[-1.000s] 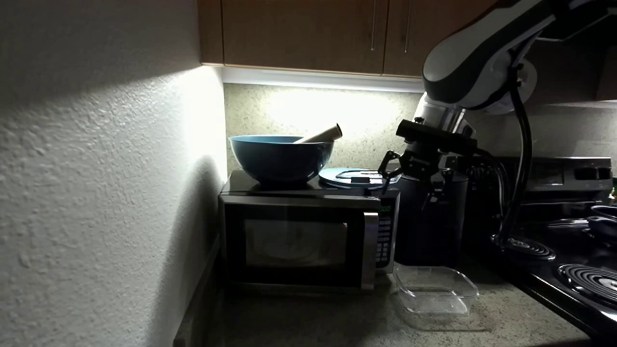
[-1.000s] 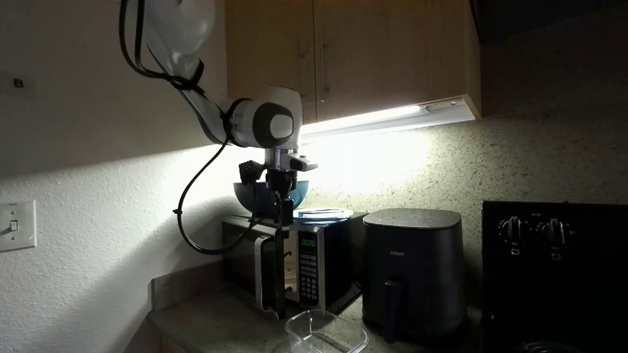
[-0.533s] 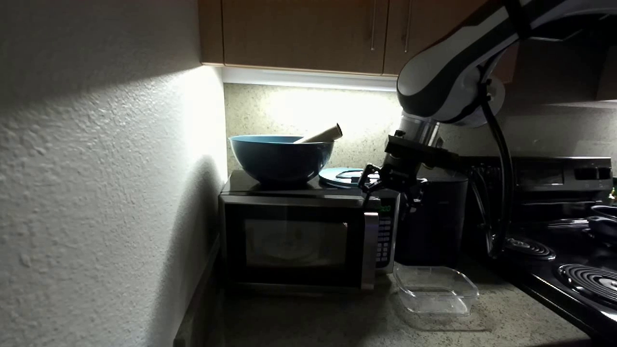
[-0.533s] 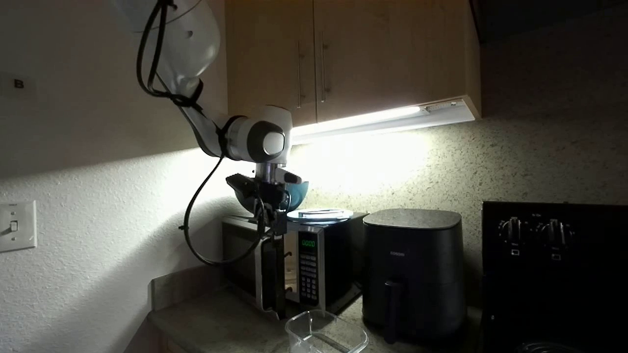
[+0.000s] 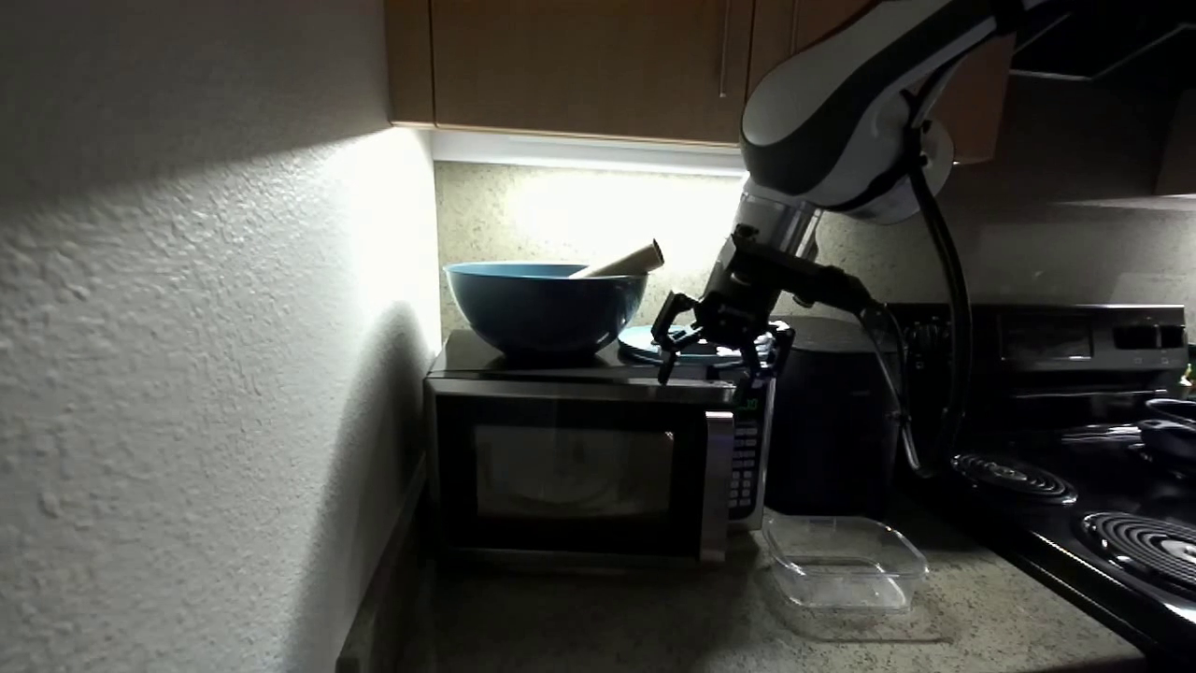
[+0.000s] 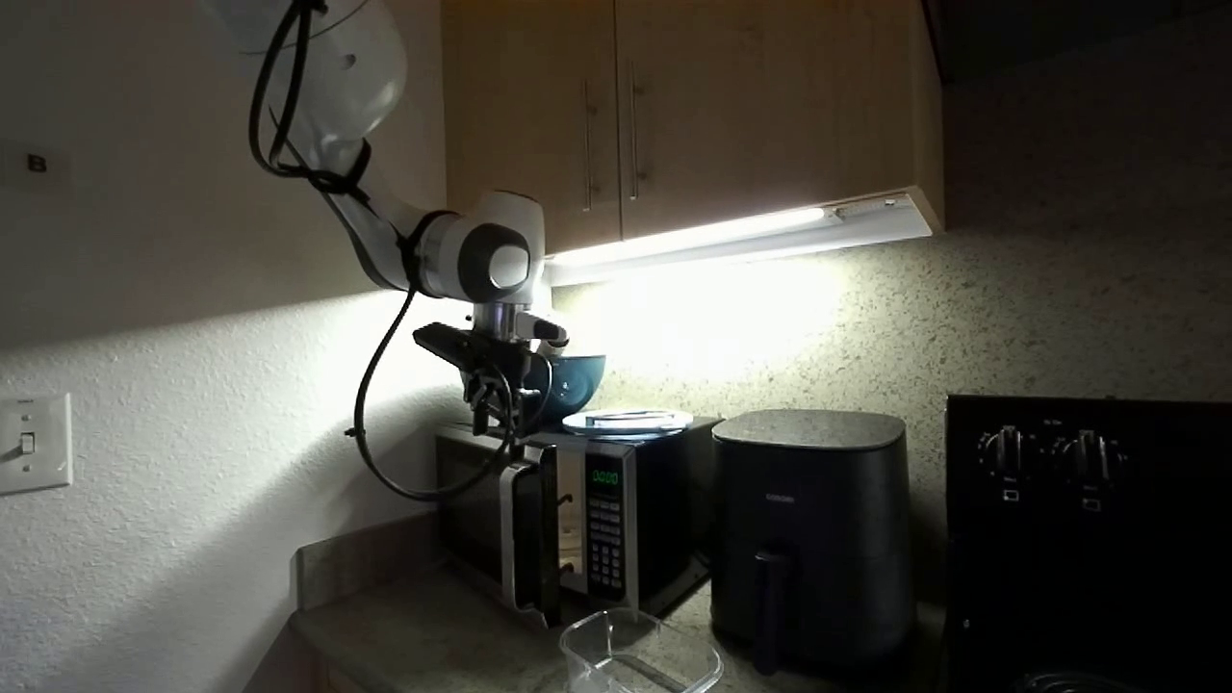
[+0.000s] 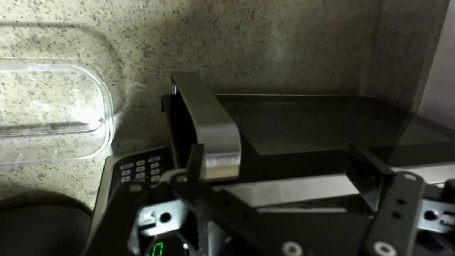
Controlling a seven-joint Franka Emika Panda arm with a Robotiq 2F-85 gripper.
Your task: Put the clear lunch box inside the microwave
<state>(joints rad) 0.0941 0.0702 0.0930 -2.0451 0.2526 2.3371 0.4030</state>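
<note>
Speckled cntr (image 5: 1018,612), clr rect. box (image 5: 846,564)

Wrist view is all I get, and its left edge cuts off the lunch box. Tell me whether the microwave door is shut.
Observer: No, the microwave is ajar: in an exterior view, its lit interior shows between the door and the button panel.
Operator: Name the biggest thing on top.
Observer: A large blue bowl, seen in both exterior views.
Operator: Now the cut-off side. Report.
Observer: In an exterior view, counter shows between the lunch box and the stove.
</note>
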